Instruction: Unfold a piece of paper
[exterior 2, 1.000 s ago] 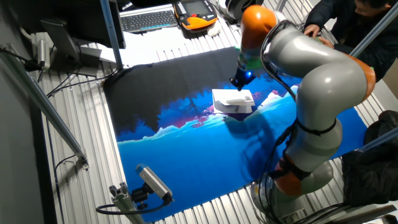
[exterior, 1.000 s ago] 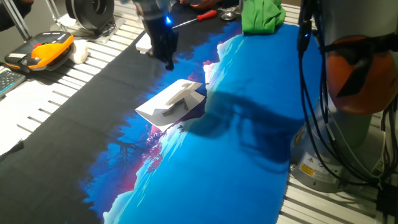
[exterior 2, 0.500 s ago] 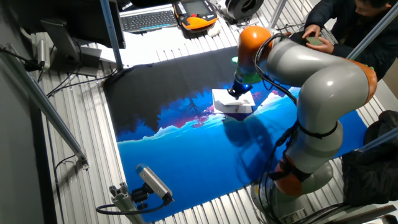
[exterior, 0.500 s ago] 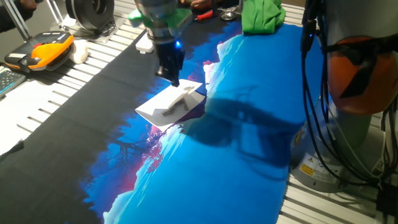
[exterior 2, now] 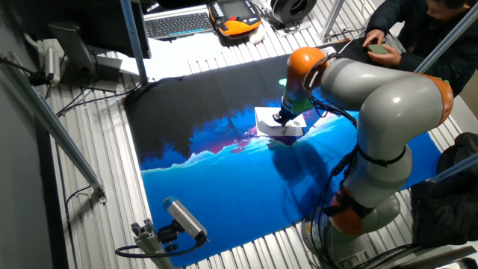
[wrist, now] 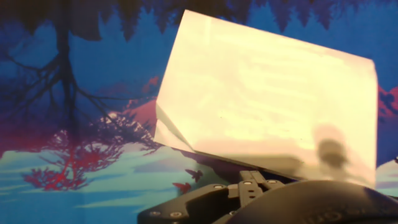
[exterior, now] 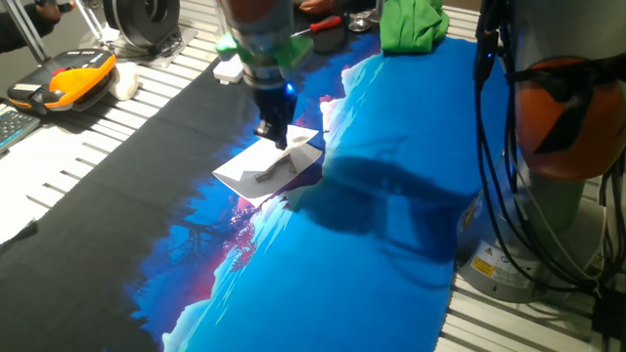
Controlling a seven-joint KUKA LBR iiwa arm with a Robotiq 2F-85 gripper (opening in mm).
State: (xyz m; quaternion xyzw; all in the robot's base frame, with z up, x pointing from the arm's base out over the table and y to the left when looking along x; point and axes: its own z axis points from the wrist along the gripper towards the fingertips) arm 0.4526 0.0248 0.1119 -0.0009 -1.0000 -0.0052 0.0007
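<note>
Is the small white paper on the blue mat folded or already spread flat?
Folded. The small white paper has an upper flap lying over its lower layer, with one corner lifted off the blue printed mat, and the tool sits at its edge.

1. The piece of paper (exterior: 266, 164) lies on the mat (exterior: 372, 225), near its middle.
2. My gripper (exterior: 276, 135) hangs directly over the paper's near edge.
3. A cloth (exterior: 411, 23) sits at the mat's far edge.

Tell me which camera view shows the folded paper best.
The hand view: the paper shows large, its edges and corner fold plain. One fixed view shows it small under the gripper; in the other, the arm partly covers it.
</note>
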